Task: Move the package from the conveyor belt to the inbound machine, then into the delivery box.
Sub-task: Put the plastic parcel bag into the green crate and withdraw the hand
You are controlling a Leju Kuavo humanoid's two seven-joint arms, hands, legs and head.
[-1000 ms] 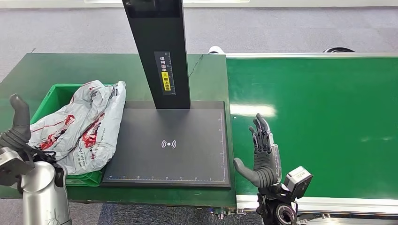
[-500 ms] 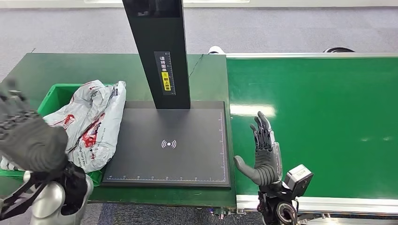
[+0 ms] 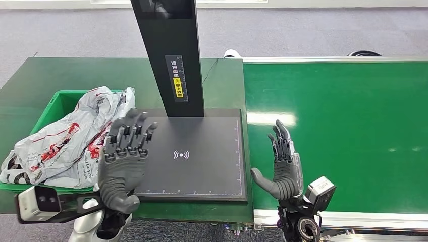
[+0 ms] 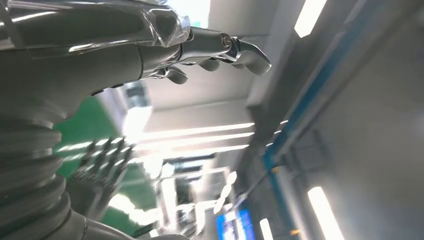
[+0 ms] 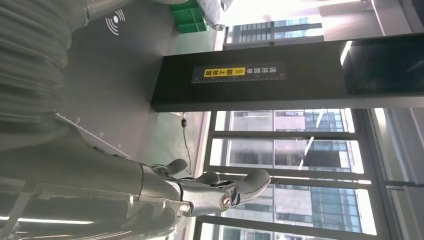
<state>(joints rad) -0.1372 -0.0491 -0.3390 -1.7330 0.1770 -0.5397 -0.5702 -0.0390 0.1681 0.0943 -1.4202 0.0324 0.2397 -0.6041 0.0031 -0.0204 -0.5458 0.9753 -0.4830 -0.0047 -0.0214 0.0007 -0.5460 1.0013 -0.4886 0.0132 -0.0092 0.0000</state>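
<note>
the package (image 3: 70,143), a grey plastic mailer with red print, lies in the green delivery box (image 3: 56,101), draped over its rim and reaching the edge of the inbound machine (image 3: 212,171). the machine's scan plate and the conveyor belt (image 3: 353,131) carry nothing. judged from this layout, both transfers are complete. the left hand (image 3: 123,161) hovers over the plate's near left corner, fingers spread, grasping nothing. the right hand (image 3: 282,166) stands upright at the belt edge, released, fingers apart.
</note>
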